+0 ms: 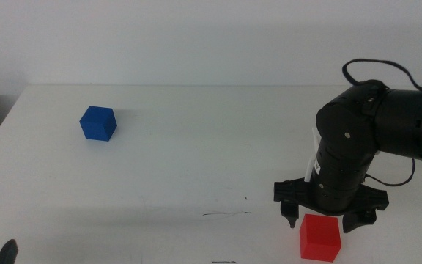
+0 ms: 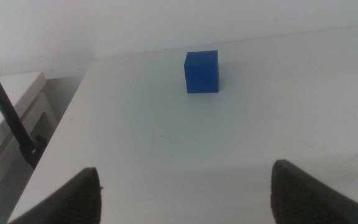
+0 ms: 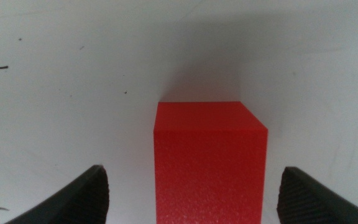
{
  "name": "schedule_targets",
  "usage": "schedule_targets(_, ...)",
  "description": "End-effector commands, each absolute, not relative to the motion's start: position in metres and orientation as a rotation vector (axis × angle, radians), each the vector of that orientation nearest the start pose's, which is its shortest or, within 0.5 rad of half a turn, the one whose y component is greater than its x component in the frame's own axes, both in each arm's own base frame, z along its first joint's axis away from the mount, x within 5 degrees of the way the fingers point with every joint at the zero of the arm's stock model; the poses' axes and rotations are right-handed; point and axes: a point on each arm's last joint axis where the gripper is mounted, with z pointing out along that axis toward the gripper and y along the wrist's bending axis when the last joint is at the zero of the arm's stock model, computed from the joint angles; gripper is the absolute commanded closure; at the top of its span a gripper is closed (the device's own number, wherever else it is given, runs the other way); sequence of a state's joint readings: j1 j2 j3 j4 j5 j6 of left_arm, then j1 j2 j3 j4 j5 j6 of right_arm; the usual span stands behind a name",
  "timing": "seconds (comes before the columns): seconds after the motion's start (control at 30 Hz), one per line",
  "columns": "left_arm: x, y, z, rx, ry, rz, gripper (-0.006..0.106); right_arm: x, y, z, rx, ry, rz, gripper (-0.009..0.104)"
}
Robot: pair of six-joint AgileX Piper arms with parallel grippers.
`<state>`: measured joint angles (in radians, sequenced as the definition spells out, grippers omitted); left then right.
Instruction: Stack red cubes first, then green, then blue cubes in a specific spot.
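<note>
White tabletop (image 1: 196,147); right gripper (image 1: 321,218) over red cube (image 1: 320,237), jaws spread. Red pick step; next lower and pinch. Left gripper (image 2: 185,193) waits, jaws spread.

Plain bright-red cube (image 1: 320,237) between the dark right tool (image 1: 321,218); deep-blue cube (image 1: 97,123) ahead of the left tool; white counter (image 1: 196,147), perhaps faintly pen-marked.

On the white table (image 1: 196,147), a blue cube (image 1: 98,123) is seen at the far left. Well apart, near the bottom right, a red cube (image 1: 320,237) is straddled by the right pincer (image 1: 321,216), jaws spread.
</note>
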<state>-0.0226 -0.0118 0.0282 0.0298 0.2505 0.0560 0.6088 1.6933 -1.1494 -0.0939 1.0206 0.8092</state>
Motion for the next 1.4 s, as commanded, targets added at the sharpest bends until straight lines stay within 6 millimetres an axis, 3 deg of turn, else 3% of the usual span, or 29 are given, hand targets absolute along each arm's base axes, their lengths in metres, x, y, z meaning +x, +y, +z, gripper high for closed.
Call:
schedule_targets(0.0,0.054,-0.001,0.191,0.083,1.642,0.039,0.007,0.269,0.169,0.231,0.232,2.965,0.035,0.015)
schedule_targets(0.37,0.054,-0.001,0.191,0.083,1.642,0.039,0.007,0.273,0.165,0.226,0.219,2.986,0.036,0.017)
schedule_targets(0.6,0.054,-0.001,0.191,0.083,1.642,0.039,0.007,0.266,0.164,0.208,0.22,3.002,0.078,0.017)
schedule_targets(0.93,0.054,-0.001,0.191,0.083,1.642,0.039,0.007,0.273,0.164,0.193,0.213,3.014,0.073,0.021)
schedule_targets(1.0,0.054,-0.001,0.191,0.083,1.642,0.039,0.007,0.274,0.164,0.192,0.216,3.013,0.073,0.027)
schedule_targets(1.1,0.054,-0.001,0.191,0.083,1.642,0.039,0.007,0.274,0.164,0.192,0.213,3.011,0.07,0.044)
schedule_targets(1.23,0.054,-0.001,0.191,0.083,1.642,0.039,0.007,0.274,0.164,0.192,0.221,3.015,0.077,0.079)
schedule_targets(1.27,0.054,-0.001,0.191,0.083,1.642,0.039,0.007,0.272,0.163,0.197,0.227,3.016,0.08,0.096)
schedule_targets(1.37,0.054,-0.001,0.191,0.083,1.642,0.039,0.007,0.27,0.163,0.211,0.244,3.025,0.066,0.096)
